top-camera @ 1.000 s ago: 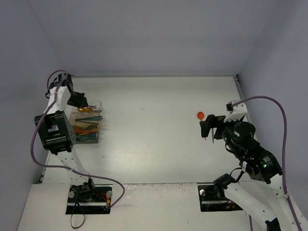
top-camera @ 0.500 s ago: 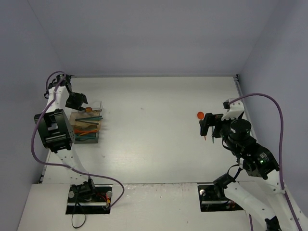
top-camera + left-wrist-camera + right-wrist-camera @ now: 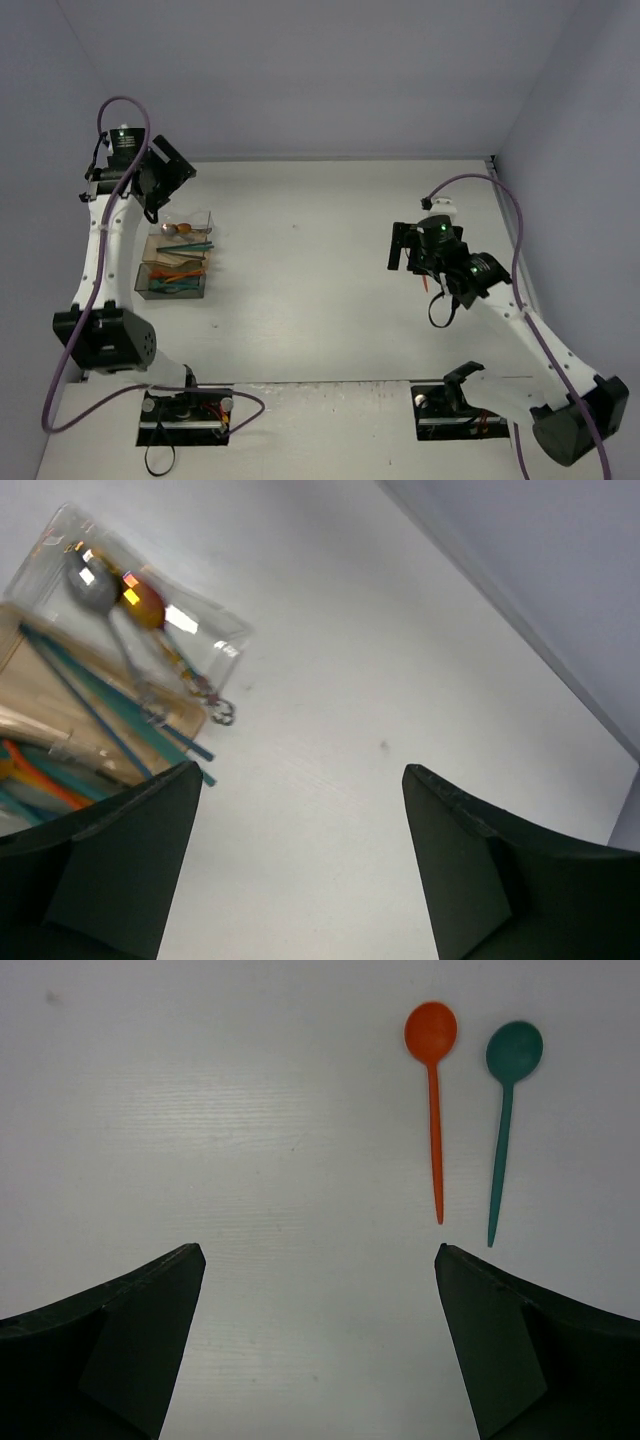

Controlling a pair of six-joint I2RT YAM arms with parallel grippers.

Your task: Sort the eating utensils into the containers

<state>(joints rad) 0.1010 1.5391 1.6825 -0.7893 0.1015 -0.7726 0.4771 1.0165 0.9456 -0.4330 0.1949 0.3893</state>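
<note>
The clear container [image 3: 176,296] at the table's left holds utensils: a silver spoon [image 3: 90,582] and a gold-red spoon [image 3: 146,602] in its far compartment, then teal chopsticks [image 3: 95,700] and orange pieces [image 3: 40,777] nearer. My left gripper [image 3: 172,178] hangs open above and behind the container, and in the left wrist view the left gripper [image 3: 302,768] has only bare table between its fingers. An orange spoon [image 3: 432,1090] and a teal spoon [image 3: 505,1110] lie side by side on the table. The open, empty right gripper [image 3: 320,1250] is just short of their handle tips and shows as right gripper [image 3: 403,250] from above.
White walls close the table [image 3: 300,280] at the back and both sides. In the top view the right arm covers most of the two loose spoons. The arm bases and cables sit at the near edge.
The left gripper opened, left the gold-red spoon in the container's far compartment, and rose up and back. The right arm came down over the orange spoon, staying open.
</note>
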